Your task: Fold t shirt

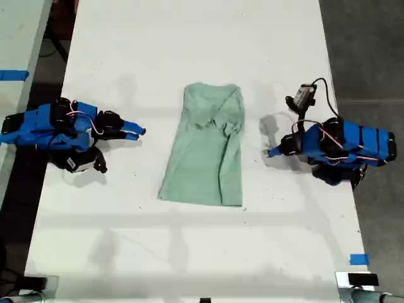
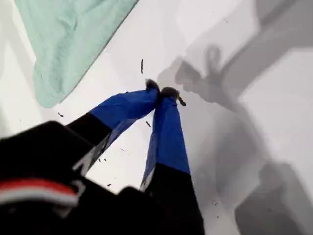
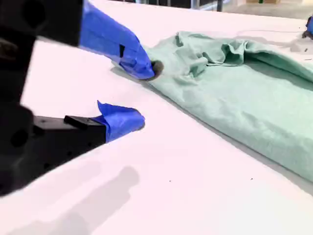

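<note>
On the exterior view's left, my second gripper (image 1: 134,130) lies low over the white table (image 1: 189,38) and points toward the middle of it. In the second wrist view my second gripper (image 3: 139,94) has its jaws moderately apart, and only bare table is between the two blue fingertips (image 3: 131,119); it holds nothing. In that view one fingertip looks very near to the edge of the cloth. The exterior view, however, shows a strip of bare table between the gripper and the garment, so they are apart.

The t shirt (image 1: 207,154) lies flat in the middle of the table, between the two arms. It is pale mint-green and folded to a long narrow shape that runs from the far side toward the near side of the exterior view. The near end is a little wider. Its upper half has some wrinkles and a raised fold, which are also clear on the t shirt (image 3: 244,93) in the second wrist view. Nothing touches it.

On the exterior view's right, my first gripper (image 1: 273,152) points toward the garment and is near its long edge but not touching it. In the first wrist view my first gripper (image 2: 164,91) has both fingertips pressed together over bare table, with nothing between them. One rounded corner of the t shirt (image 2: 68,44) shows apart from the tips.
</note>
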`<control>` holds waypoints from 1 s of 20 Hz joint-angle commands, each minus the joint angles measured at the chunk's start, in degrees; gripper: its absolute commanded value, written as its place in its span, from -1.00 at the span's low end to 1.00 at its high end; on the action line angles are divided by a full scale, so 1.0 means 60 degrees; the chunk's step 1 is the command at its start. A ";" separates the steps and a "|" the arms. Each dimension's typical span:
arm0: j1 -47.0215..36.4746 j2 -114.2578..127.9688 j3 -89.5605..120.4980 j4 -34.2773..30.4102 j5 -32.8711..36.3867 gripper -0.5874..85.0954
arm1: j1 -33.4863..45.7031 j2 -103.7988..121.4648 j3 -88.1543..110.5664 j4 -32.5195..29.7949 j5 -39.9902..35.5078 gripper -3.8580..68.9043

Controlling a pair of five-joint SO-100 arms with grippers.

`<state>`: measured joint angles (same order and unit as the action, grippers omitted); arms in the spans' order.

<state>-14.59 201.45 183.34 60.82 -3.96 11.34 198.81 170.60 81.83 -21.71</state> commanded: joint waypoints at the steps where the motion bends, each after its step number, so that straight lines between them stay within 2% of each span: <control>1: -0.0366 -0.0073 -0.0088 0.0088 -0.0249 -0.69 | -0.0161 0.0308 0.0117 0.0146 0.0278 -0.85; 7: -0.0322 -0.0088 -0.0190 0.0059 -0.0249 -0.69 | -0.0176 0.0308 0.0117 0.0146 0.0278 -0.85; 9: -0.0103 -0.0908 -0.0820 -0.0454 -0.0176 -0.75 | -0.0146 0.0308 0.0146 0.0146 0.0278 -0.85; 12: 0.0791 -0.5537 -0.3984 -0.1670 0.0337 -0.74 | -0.0117 0.0308 0.0146 0.0132 0.0264 -0.85; 16: 0.2007 -1.2070 -0.9272 -0.1421 0.1875 -0.53 | -0.0205 0.0308 0.0190 0.0132 0.0381 -0.85; 18: 0.2490 -1.4590 -1.1001 -0.1025 0.2124 -0.43 | -0.0249 0.0308 0.0190 0.0146 0.0425 -0.85; 20: 0.2798 -1.6392 -1.1777 -0.1377 0.2080 -0.41 | -0.0293 0.0308 0.0161 0.0161 0.0483 -0.85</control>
<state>0.18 112.50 120.06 54.14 8.17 10.55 198.81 170.60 81.83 -19.42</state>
